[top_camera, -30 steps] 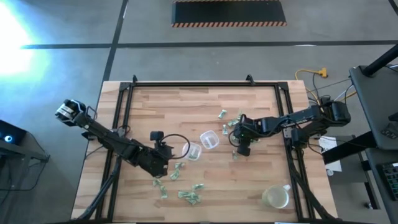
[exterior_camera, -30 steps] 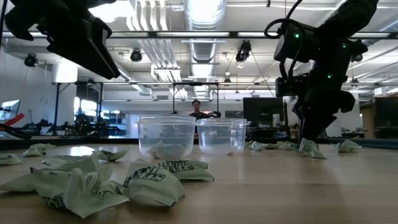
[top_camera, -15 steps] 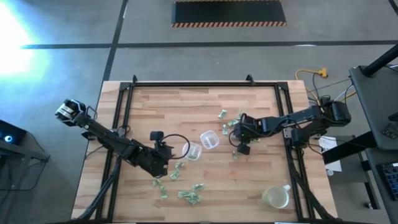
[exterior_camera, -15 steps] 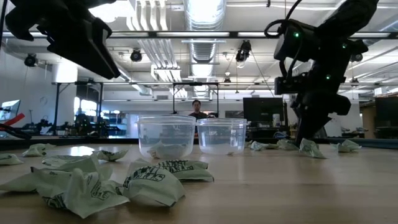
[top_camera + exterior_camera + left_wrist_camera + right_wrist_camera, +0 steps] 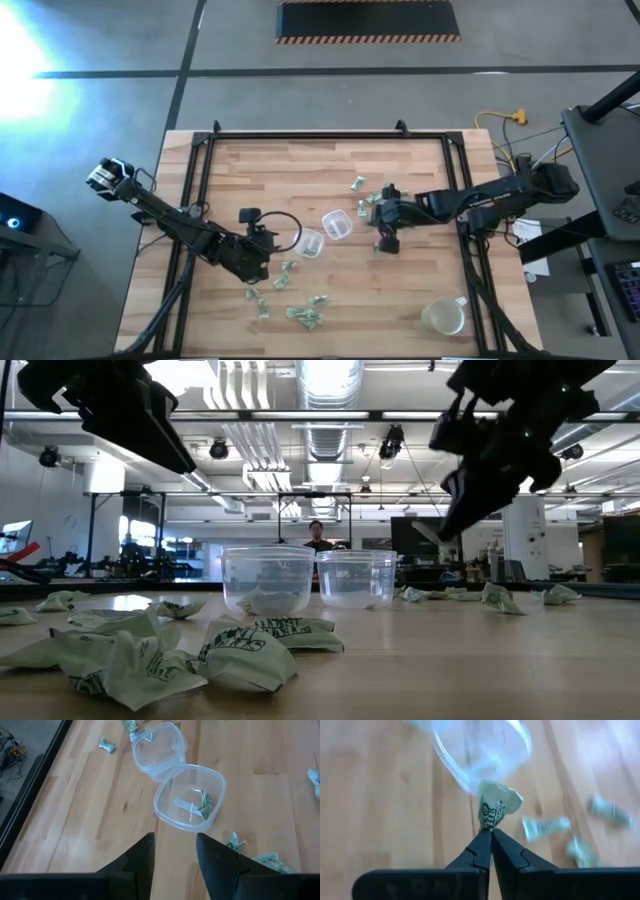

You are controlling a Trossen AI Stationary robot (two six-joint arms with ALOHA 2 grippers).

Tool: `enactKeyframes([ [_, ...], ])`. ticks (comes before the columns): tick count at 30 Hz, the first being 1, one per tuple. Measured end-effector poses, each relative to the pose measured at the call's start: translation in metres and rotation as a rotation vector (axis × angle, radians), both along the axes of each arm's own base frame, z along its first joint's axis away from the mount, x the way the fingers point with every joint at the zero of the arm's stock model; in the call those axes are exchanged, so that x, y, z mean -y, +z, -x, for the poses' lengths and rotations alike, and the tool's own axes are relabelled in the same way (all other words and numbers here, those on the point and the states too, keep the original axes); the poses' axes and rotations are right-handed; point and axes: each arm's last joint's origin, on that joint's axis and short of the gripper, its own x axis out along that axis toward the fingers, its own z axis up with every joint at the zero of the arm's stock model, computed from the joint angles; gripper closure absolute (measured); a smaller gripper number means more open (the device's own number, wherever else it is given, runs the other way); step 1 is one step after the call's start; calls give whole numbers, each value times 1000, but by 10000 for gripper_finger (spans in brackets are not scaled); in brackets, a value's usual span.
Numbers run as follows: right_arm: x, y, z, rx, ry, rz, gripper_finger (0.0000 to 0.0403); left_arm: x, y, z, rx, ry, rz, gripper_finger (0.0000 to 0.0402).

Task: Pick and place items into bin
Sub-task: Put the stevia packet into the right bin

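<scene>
wrapper (image 5: 495,809) pinched in right jaws, seen in wrist and low views

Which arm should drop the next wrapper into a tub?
Right. The right gripper is shut on a wrapper, lifted close to a tub. The left gripper is open, holding nothing.

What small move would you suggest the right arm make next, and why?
Probably carry it over the nearer clear tub and release. The right gripper is shut on a wrapper piece, lifted off the table, with that tub just ahead.
</scene>
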Motion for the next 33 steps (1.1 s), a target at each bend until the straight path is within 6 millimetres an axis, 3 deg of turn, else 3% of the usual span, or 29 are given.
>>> enactKeyframes([
  [5,-5,6,-10,123,60,56,394,0,-1,0,-3,1,-2,273],
  [13,-7,-6,-31,211,104,103,394,0,-1,0,-3,2,0,273],
  [24,-10,-14,-58,197,131,126,394,0,-2,0,-1,16,16,273],
  [29,-10,-18,-62,193,135,129,392,0,-2,0,1,26,24,273],
  [33,-10,-15,-61,201,137,131,367,0,-2,1,-1,29,26,273],
])
